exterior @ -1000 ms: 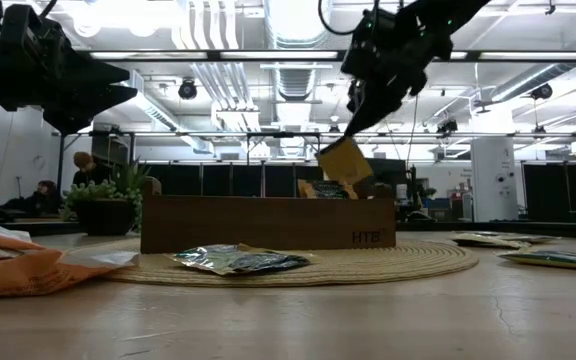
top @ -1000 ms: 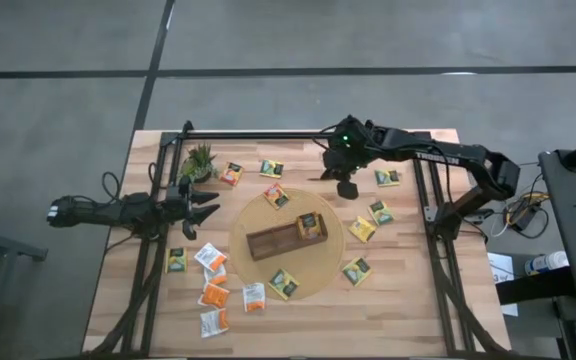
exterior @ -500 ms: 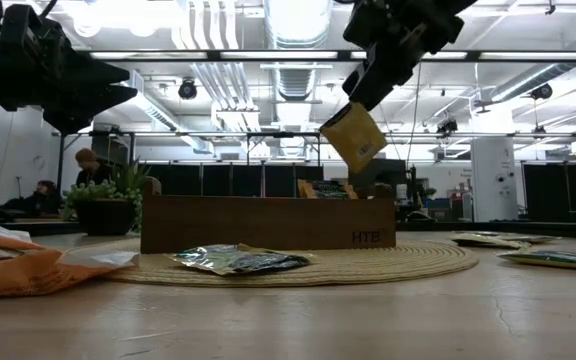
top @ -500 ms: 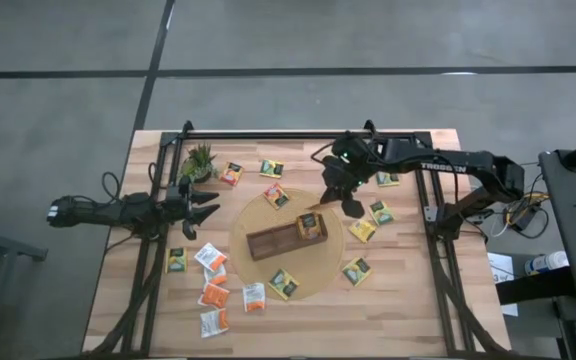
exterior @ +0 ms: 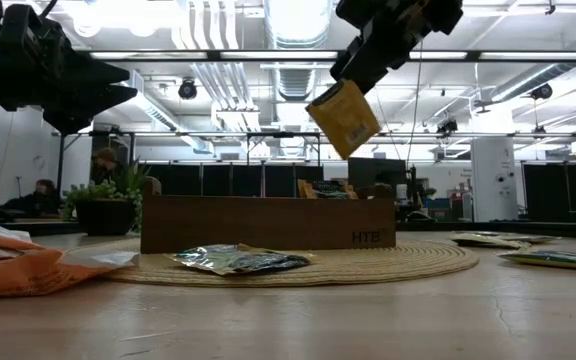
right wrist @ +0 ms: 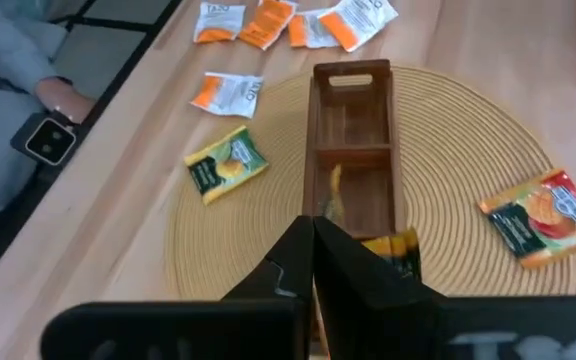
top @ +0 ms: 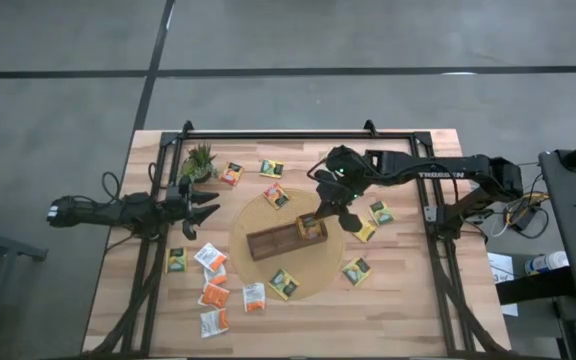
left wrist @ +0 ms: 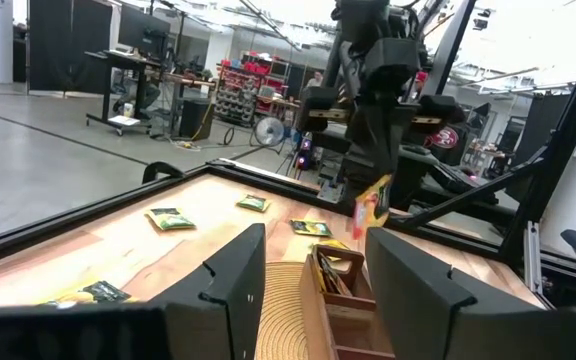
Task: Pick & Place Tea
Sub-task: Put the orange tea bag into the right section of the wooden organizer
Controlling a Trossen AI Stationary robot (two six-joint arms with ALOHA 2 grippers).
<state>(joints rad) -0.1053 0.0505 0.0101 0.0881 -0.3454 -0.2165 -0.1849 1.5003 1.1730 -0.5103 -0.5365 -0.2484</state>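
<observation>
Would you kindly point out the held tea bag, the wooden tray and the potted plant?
held tea bag (exterior: 343, 118), low view, its middle.
wooden tray (exterior: 258, 224), low view, its side wall.
potted plant (top: 199, 160), high view, its leaves.

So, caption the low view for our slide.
Right gripper holds a yellow tea sachet above the brown wooden tray.

A small flat yellow tea sachet (exterior: 343, 118) hangs tilted in the air above the tray. Other yellow, orange and white square sachets (top: 214, 293) lie flat, scattered across the table.
</observation>
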